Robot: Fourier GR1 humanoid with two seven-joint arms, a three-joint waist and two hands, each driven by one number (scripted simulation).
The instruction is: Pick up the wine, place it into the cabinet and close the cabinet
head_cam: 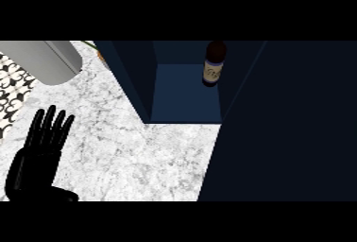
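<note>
Left hand [42, 142] resting flat near the lower left corner of the marble counter [153, 156], fingers straight and spread apart, holding nothing. Right hand out of sight. Beyond and to the right of the left hand, dark blue cabinet [140, 80] standing open, its door [286, 123] swung out along the right side. Wine bottle [214, 64] upright inside the cabinet, toward the back right of the floor. Grey rounded appliance [45, 59] left of the cabinet, at the far left.
</note>
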